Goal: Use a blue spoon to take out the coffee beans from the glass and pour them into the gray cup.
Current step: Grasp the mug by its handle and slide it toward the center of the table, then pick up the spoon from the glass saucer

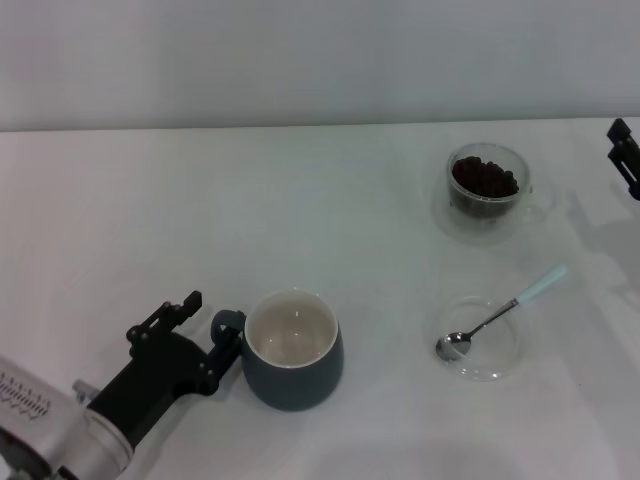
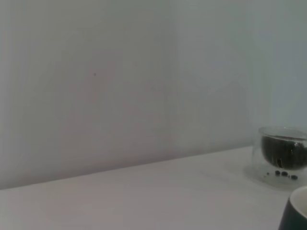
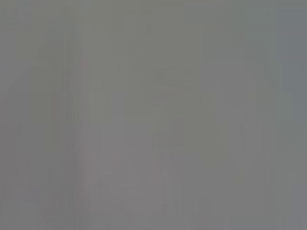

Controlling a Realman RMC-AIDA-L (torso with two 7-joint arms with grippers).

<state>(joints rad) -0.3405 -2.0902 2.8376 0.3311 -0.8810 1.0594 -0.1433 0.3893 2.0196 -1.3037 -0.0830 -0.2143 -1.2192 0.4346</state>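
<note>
My left claw (image 1: pixel 215 345) sits low on the counter (image 1: pixel 150 220), its fingers opening at the small loop handle of the gray cup (image 1: pixel 292 349), to let go of it, I judge. The cup stands upright with its cream inside bare; no beans are in it yet. The blue spoon (image 1: pixel 498 316) lies untouched, bowl down in a shallow clear glass saucer (image 1: pixel 481 338), pale handle propped over the rim toward my right side, easy to pick up. Beyond it stands the glass (image 1: pixel 487 192), with coffee beans (image 1: pixel 484 178) heaped inside. My right claw (image 1: pixel 626 155) hangs at the far right edge; whether it is wide or narrow, I cannot tell.
</note>
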